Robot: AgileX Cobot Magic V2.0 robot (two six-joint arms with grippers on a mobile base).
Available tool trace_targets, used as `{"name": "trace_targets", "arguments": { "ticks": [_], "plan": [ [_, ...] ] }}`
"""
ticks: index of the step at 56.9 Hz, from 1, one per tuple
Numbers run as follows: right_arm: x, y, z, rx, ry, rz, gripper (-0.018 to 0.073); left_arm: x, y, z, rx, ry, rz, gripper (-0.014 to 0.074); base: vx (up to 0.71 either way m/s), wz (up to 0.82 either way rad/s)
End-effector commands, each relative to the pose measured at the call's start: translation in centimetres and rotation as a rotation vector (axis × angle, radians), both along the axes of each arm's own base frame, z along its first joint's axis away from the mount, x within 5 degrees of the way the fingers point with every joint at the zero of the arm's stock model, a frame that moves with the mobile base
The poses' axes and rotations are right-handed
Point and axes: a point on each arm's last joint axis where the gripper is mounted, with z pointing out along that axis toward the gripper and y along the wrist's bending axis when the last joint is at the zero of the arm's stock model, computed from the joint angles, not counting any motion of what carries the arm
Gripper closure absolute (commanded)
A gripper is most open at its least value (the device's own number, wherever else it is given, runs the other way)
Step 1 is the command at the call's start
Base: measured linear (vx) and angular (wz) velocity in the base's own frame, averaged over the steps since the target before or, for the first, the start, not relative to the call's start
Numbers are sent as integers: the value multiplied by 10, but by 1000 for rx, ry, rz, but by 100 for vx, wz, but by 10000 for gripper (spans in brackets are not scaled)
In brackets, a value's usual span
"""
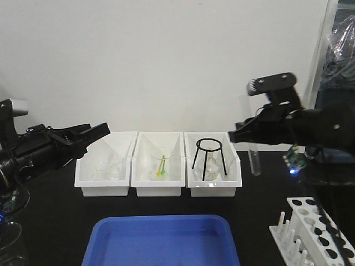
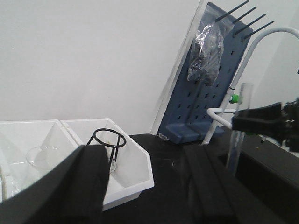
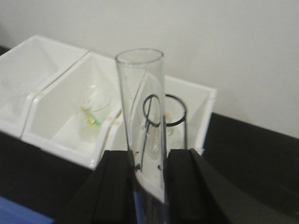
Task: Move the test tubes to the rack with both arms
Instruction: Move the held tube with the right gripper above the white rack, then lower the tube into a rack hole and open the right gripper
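Note:
A clear test tube (image 1: 255, 160) hangs upright above the table, just right of the three bins. My right gripper (image 1: 243, 133) is shut on its middle. In the right wrist view the test tube (image 3: 144, 107) stands between both black fingers (image 3: 116, 186), open mouth up. The white rack (image 1: 319, 230) sits at the bottom right, below and right of the held tube; its holes look empty. My left gripper (image 1: 95, 136) hovers open and empty over the left bin. From the left wrist, the left gripper (image 2: 145, 154) is spread wide, and the tube (image 2: 237, 135) shows far right.
Three white open-front bins (image 1: 160, 188) line the back; the left and middle ones hold glassware, and the right one a black ring stand (image 1: 208, 158). A blue tray (image 1: 161, 241) lies at the front. A blue pegboard (image 2: 210, 79) leans on the wall. Glassware (image 1: 12, 244) stands at bottom left.

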Motion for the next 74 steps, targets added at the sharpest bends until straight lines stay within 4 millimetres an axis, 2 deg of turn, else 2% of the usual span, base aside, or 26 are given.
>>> {"name": "trace_targets", "arguments": {
  "ticks": [1, 8, 13, 19, 30, 39, 51, 74],
  "plan": [
    [-23, -30, 51, 6, -211, -92, 568, -9, 2, 29, -60, -89, -8, 105, 0, 0],
    [-50, -70, 32, -30, -246, -222, 568, -8, 2, 29, -59, -87, -4, 105, 0, 0],
    [-69, -87, 13, -19, -296, -314, 568, -8, 2, 28, -56, -82, 2, 105, 0, 0],
    [-85, -93, -11, -19, -341, -377, 568, -7, 3, 27, -49, -73, 17, 105, 0, 0],
    [-96, -94, -45, -4, -317, -403, 568, -6, 4, 26, -35, -66, 35, 105, 0, 0],
    [-96, -89, -45, -20, -341, -345, 568, -4, 7, 23, -20, -43, 68, 105, 0, 0],
    [-95, -84, -42, 42, -364, -291, 568, -4, 7, 23, -20, -43, 68, 105, 0, 0],
    [-95, -82, -41, 34, -374, -270, 568, -4, 7, 23, -20, -43, 68, 105, 0, 0]
  ]
}}
